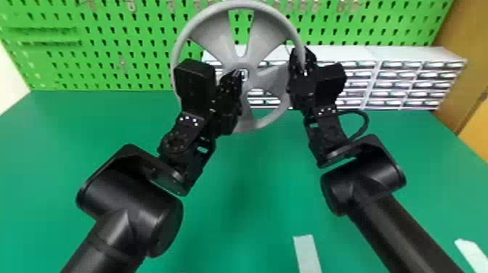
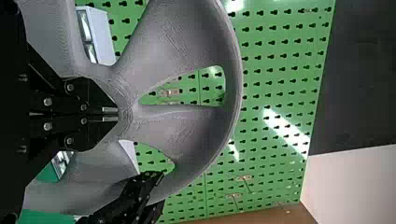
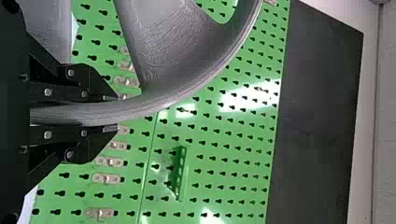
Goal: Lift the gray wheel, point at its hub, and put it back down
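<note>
While aloft, gray wheel (image 1: 267,33) between right fingers (image 1: 310,60).

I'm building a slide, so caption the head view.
Right gripper holds the gray wheel up while the left gripper points at its hub.

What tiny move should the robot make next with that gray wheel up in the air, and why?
Probably ease the left tool straight back from the hub. Its closed tips are at the hub, so the pointing looks done, and backing off should keep it clear when the gray wheel is lowered. The right tool grips the rim.
</note>
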`<move>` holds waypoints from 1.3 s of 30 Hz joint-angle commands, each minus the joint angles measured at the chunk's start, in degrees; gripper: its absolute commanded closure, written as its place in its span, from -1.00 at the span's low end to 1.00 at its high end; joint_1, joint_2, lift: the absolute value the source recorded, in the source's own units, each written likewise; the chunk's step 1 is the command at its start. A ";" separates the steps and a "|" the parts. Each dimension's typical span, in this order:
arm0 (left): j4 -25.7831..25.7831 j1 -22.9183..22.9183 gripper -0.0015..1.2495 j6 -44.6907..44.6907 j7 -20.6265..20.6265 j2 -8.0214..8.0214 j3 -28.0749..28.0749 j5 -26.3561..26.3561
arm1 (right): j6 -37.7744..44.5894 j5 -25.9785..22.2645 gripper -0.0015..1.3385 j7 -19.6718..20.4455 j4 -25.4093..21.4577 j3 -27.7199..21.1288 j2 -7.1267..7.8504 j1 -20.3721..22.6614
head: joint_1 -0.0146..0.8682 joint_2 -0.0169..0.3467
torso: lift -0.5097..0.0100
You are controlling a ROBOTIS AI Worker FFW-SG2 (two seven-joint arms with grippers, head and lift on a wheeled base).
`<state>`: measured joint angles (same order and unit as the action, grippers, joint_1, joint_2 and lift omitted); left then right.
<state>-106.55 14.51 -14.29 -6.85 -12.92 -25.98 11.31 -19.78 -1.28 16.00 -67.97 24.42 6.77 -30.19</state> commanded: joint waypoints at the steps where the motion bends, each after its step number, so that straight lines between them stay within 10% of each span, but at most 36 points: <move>1: 0.99 0.52 0.95 0.31 0.00 0.00 -0.21 0.21 | 0.00 -0.04 0.98 0.00 -0.23 0.19 0.00 0.05 | 0.60 -0.65 | 0.62; 39: 3.72 1.13 0.95 2.51 0.00 0.00 -0.82 0.12 | -0.17 -0.12 0.98 0.00 -0.76 0.89 0.26 0.22 | 0.60 -0.65 | 0.62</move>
<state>-102.83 15.69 -11.84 -6.85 -12.92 -26.72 11.42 -19.95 -1.41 16.00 -68.73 25.31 6.96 -29.97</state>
